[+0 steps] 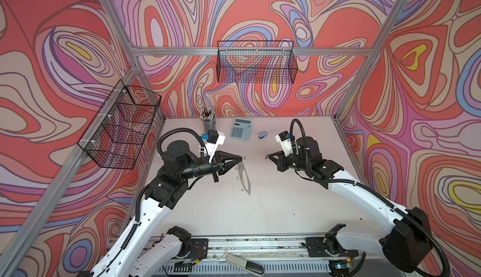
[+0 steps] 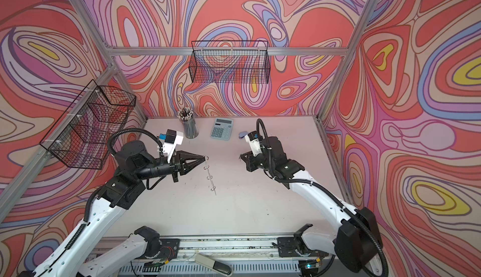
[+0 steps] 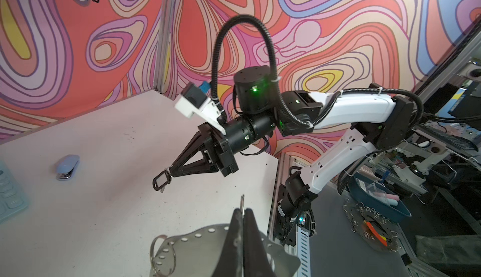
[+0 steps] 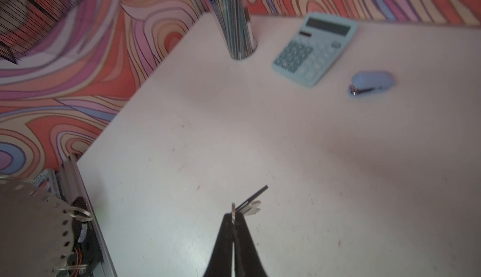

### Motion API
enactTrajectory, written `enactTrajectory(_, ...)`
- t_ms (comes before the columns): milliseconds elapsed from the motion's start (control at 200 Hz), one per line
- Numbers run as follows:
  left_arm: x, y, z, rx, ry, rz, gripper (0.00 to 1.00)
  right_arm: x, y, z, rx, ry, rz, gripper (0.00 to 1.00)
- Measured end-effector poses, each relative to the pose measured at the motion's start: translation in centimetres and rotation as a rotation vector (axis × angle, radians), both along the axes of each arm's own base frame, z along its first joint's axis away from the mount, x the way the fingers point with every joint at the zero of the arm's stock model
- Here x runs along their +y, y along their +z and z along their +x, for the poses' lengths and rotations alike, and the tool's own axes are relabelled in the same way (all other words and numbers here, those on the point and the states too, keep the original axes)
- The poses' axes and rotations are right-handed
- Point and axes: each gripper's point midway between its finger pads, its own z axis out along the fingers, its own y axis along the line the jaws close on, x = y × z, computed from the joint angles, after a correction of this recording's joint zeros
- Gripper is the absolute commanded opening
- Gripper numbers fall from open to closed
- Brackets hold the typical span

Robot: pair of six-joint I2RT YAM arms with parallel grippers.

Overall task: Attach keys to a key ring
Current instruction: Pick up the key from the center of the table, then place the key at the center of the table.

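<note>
Key ring (image 3: 192, 247) in left tool (image 3: 243, 212), keys (image 3: 160, 181) in right tool (image 3: 170, 171).

Blue calculator (image 1: 241, 128), black-tagged keys (image 3: 161, 180), swirly walls (image 1: 260, 15)

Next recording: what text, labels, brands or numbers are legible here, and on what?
Nothing can be read.
On the calculator: key marks and display too blurred to read.
On the white mount at the right wrist: dark print, too small to read.
On the tag, key ring and stapler: no writing seen.
</note>
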Motion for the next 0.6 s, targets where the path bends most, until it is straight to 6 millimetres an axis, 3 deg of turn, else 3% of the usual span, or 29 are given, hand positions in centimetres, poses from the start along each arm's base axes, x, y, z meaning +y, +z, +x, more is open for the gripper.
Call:
enactTrajectory(351, 0.6, 1.2, 1.1, -0.031, 0.081, -0.006, 0.00, 3.1, 11.6, -2.5, -0.433, 0.248, 0.401, 0.00)
enactTrajectory(471, 0.7, 1.2, 1.3, -0.032, 0.094, -0.005, 0.00, 3.3, 13.8, -3.6, -0.505, 0.312, 0.480, 0.00)
enactTrajectory(601, 0.7, 1.6, 1.4, -0.041, 0.100, -0.008, 0.00, 3.4, 14.8, -4.4, -0.536, 0.353, 0.523, 0.00)
